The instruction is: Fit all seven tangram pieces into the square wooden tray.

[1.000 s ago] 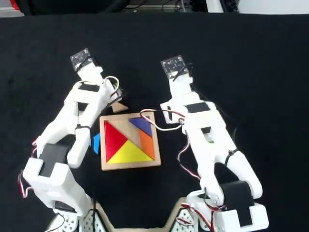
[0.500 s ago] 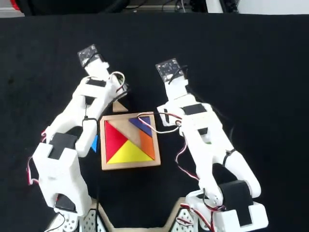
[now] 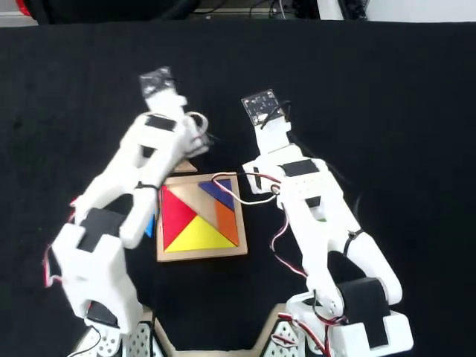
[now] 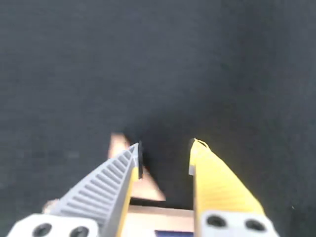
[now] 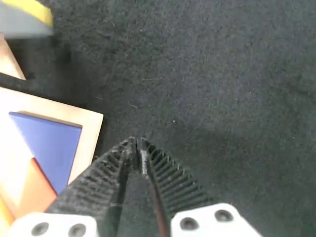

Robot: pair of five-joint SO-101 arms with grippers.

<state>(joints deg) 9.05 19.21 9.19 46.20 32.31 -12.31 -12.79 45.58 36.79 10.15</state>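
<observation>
A blue piece (image 3: 151, 224) lies left of the tray (image 3: 201, 253), half hidden under the left arm. The left gripper (image 4: 165, 148), fingers part open, hangs by the tan triangle (image 4: 148, 185) just beyond the tray's far edge; grasping it looks like the step in hand, and calls for centring on it. The right gripper (image 5: 136, 145), fingers pressed together and empty, sits off the tray's far right corner.

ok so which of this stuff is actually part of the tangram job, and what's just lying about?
Job:
- wooden tray
- in it: red piece, yellow piece, orange piece, dark blue piece
- tan triangle just off its far edge, below the open left claw
- light blue piece beside the tray

Lying about:
- red thing and cables behind the table
</observation>
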